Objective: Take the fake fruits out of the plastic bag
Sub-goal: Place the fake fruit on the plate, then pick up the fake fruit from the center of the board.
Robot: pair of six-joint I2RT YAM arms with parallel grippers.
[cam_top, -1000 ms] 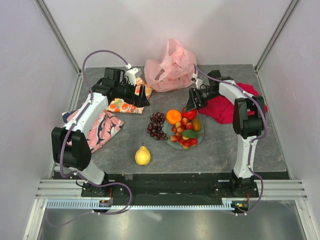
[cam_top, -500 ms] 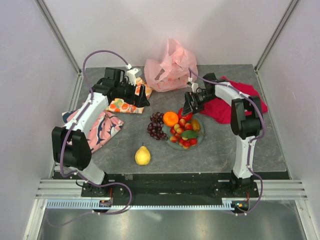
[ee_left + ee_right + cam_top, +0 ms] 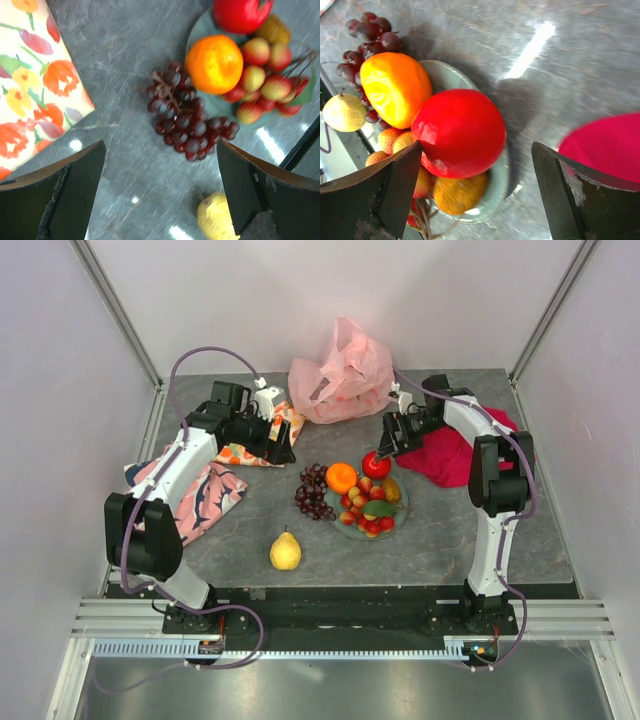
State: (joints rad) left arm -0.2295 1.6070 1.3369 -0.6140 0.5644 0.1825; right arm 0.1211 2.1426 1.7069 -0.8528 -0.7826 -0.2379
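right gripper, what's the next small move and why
Probably lift the right gripper clear and move it to the crinkly pale-pink plastic bag. Its jaws stand open over the glossy red plastic apple, which sits on the pale green plate, so it looks released. Whether the bag holds more isn't visible.

So from the left wrist cam: the left pincer [image 3: 161,150] has its two dark fingers spread wide, nothing between them but grey counter [image 3: 125,40]. A dark purple grape bunch [image 3: 185,122] lies on the counter, right up against a green plate [image 3: 199,29]. On the plate sit an orange [image 3: 214,64], a red apple [image 3: 242,14] behind it, and little red-and-yellow pieces [image 3: 272,87]. A yellow pear [image 3: 215,217] is near the right finger. A flower-print cloth [image 3: 35,85] is off to the left.
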